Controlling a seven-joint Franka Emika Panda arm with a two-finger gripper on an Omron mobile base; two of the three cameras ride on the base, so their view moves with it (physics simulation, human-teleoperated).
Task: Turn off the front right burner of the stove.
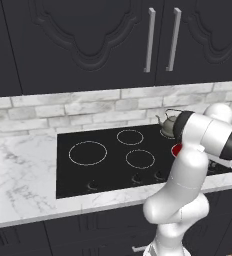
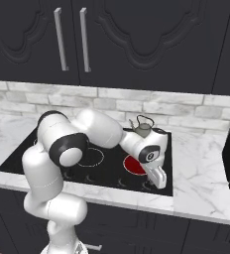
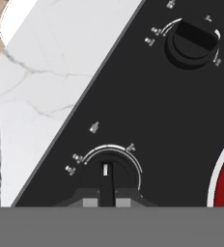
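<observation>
Pincer (image 3: 103,202) straddles knob (image 3: 105,176) near stove (image 3: 147,106) front edge.

Glossy black glass stove (image 1: 108,160), veined marble counter (image 1: 18,175), metal kettle (image 2: 143,128)

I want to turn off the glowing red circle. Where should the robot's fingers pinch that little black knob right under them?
Pinch the small round black knob across its raised middle ridge, one finger on each flat side, coming straight down from above. The ridge likely gives flat faces to squeeze and twist.

Kitchen: black glass stove (image 1: 108,160), marble counter (image 1: 18,185), dark cabinets (image 1: 88,40), kettle (image 2: 143,127)
</observation>
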